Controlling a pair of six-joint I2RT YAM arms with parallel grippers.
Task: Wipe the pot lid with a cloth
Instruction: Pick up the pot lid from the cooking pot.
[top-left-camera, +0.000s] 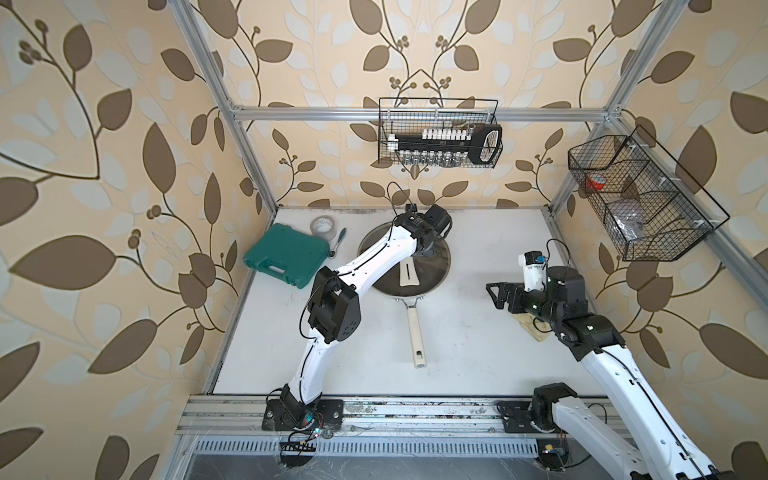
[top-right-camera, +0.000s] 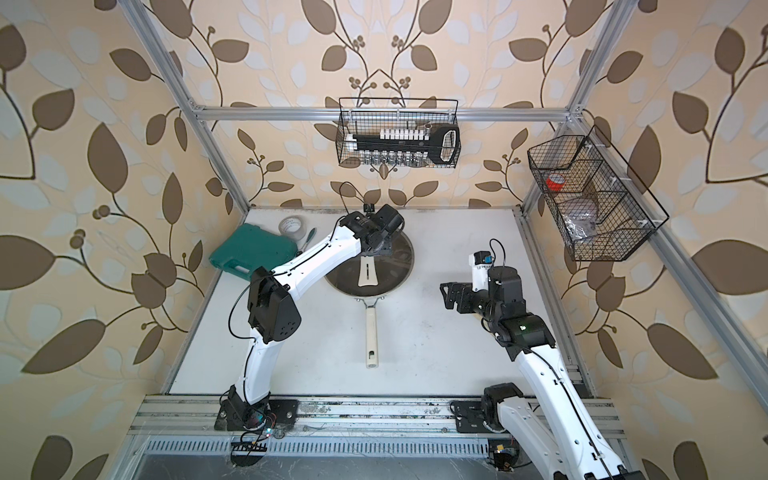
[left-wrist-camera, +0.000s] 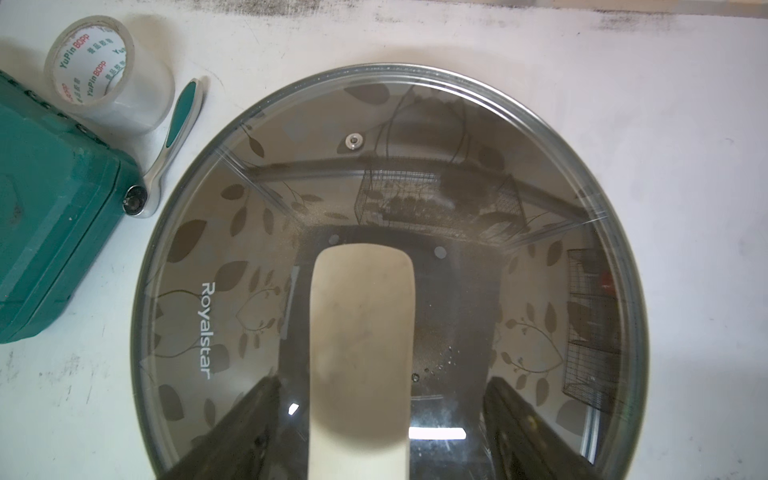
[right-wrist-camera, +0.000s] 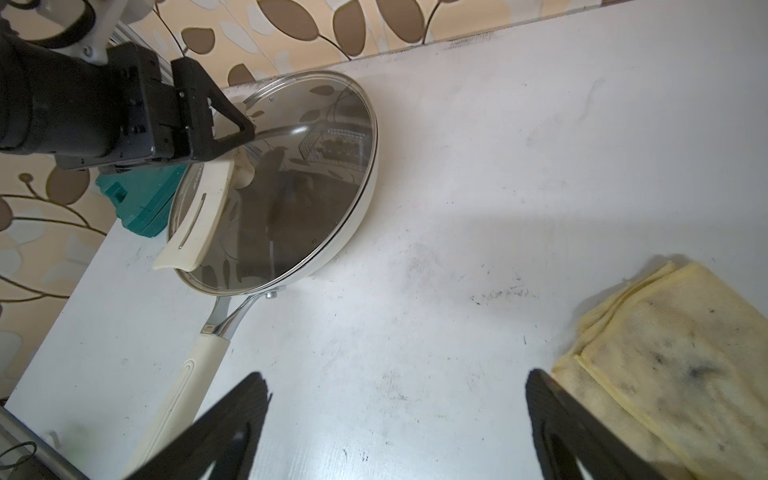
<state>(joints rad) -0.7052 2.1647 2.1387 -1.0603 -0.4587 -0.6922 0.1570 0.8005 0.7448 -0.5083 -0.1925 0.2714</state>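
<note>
**Free room.** Table (top-left-camera: 478, 345) bare from the frying pan (top-left-camera: 415, 332) handle across to the cloth (right-wrist-camera: 673, 374) by the right edge, and in the far right corner.

**Obstacles.** Pot lid (top-left-camera: 434, 272) on the pan, mid-table toward the far edge. Green case (top-left-camera: 282, 255), tape roll (top-left-camera: 323, 227) and ratchet (top-left-camera: 338, 241) crowd the far left corner. Left arm (top-left-camera: 365, 259) slants over the left half.

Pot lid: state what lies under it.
The pot lid sits on a frying pan; its white wall and cream handle show. The pan's inside is obscured by reflections.
</note>
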